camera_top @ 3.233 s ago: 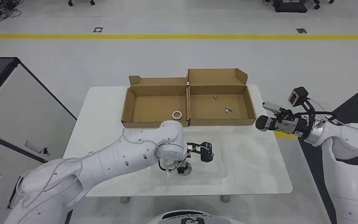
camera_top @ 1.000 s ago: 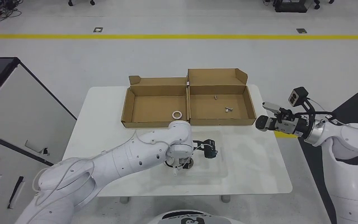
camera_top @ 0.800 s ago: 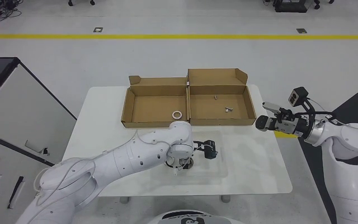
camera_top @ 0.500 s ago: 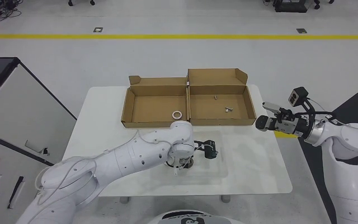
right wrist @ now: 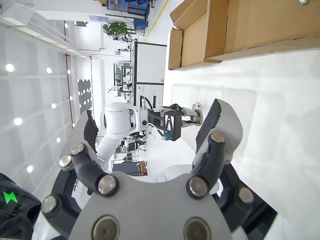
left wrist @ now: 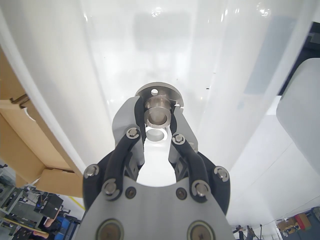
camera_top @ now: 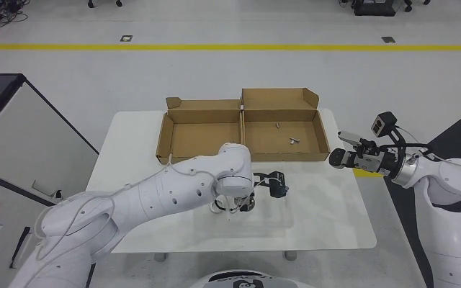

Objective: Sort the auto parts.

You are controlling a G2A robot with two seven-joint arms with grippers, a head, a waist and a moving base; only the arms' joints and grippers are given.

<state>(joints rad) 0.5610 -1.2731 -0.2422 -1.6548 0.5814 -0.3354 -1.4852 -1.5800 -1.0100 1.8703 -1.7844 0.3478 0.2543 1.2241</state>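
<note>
Though half-hidden overhead, left claw grips what seems a flanged bushing.

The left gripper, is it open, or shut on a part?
Shut: the fingers of the left gripper clamp the hub of the flanged metal part from both sides.

The left arm bends across in front of the body, and the left gripper points down with its fingers clamped on a metal bushing. The right arm is held out level at the side, with the right gripper spread wide.
</note>
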